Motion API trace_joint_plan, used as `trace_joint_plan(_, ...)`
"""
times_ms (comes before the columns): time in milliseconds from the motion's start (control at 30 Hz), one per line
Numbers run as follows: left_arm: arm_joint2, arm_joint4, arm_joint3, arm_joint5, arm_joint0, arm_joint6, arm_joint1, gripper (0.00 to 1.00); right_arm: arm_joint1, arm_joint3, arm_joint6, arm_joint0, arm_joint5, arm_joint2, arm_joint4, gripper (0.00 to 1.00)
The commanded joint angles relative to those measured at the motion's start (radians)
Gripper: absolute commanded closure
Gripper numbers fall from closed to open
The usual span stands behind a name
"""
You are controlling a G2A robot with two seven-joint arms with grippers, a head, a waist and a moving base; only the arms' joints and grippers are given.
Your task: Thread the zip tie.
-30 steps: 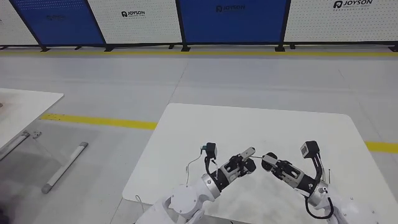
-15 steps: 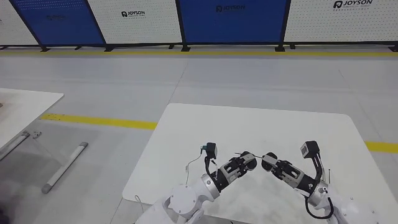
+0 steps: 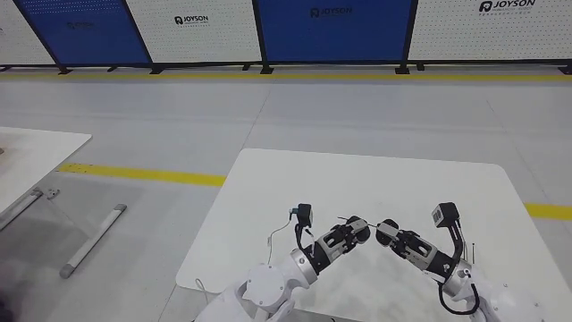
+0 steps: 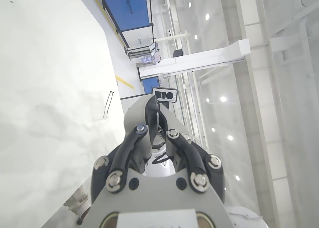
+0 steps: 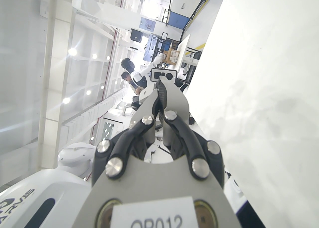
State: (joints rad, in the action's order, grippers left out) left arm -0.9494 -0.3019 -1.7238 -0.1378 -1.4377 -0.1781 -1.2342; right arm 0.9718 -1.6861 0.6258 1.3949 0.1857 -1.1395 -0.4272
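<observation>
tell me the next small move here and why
Probably open the right gripper to let go of the zip tie: both look shut, tips facing with a small gap above the table. The zip tie is too thin to make out clearly.

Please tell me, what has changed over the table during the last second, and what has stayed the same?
The left gripper shut its jaws, then held still. It likely took hold of the zip tie, and nothing was let go. The right gripper, its shut jaws, and the spare zip ties on the table stayed as they were.
</observation>
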Motion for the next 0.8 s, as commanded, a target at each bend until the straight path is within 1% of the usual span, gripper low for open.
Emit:
trace_joint_plan(0, 0.001, 0.004, 0.002, -0.001, 0.001, -0.001, 0.000, 1.00, 0.000, 0.000, 0.000, 0.000, 0.000, 0.000, 0.000, 1.00)
trace_joint_plan(133, 0.004, 0.014, 0.002, -0.006, -0.001, -0.002, -0.001, 1.00, 0.000, 0.000, 0.000, 0.000, 0.000, 0.000, 0.000, 1.00)
trace_joint_plan(167, 0.005, 0.015, 0.002, -0.006, -0.001, -0.001, -0.001, 1.00, 0.001, -0.001, -0.007, 0.002, -0.002, 0.000, 0.000, 0.91)
trace_joint_plan(200, 0.005, 0.017, 0.002, -0.006, -0.001, 0.000, -0.001, 1.00, 0.002, -0.004, -0.014, 0.004, -0.004, 0.000, 0.001, 0.55)
trace_joint_plan(233, 0.005, 0.017, 0.001, -0.004, -0.002, 0.002, -0.002, 1.00, 0.003, -0.006, -0.018, 0.006, -0.005, -0.001, 0.000, 0.00)
trace_joint_plan(333, 0.004, 0.020, -0.001, 0.007, -0.004, 0.016, -0.002, 1.00, 0.004, -0.005, -0.030, 0.014, -0.006, -0.017, -0.010, 0.00)
trace_joint_plan(400, 0.002, 0.031, -0.004, 0.021, -0.005, 0.027, -0.002, 1.00, 0.002, -0.004, -0.033, 0.027, -0.003, -0.039, -0.013, 0.00)
trace_joint_plan(500, -0.003, 0.052, -0.003, 0.029, -0.011, 0.035, 0.000, 1.00, -0.003, -0.005, -0.033, 0.059, 0.015, -0.087, -0.031, 0.00)
trace_joint_plan(600, -0.010, 0.072, 0.002, 0.042, -0.016, 0.034, 0.002, 1.00, -0.008, -0.013, -0.034, 0.095, 0.028, -0.131, -0.043, 0.00)
trace_joint_plan(700, -0.019, 0.083, 0.012, 0.055, -0.021, 0.026, 0.005, 1.00, -0.011, -0.021, -0.033, 0.125, 0.036, -0.162, -0.048, 0.00)
trace_joint_plan(767, -0.028, 0.070, 0.016, 0.059, -0.028, 0.019, 0.007, 1.00, -0.012, -0.026, -0.031, 0.138, 0.036, -0.173, -0.046, 0.00)
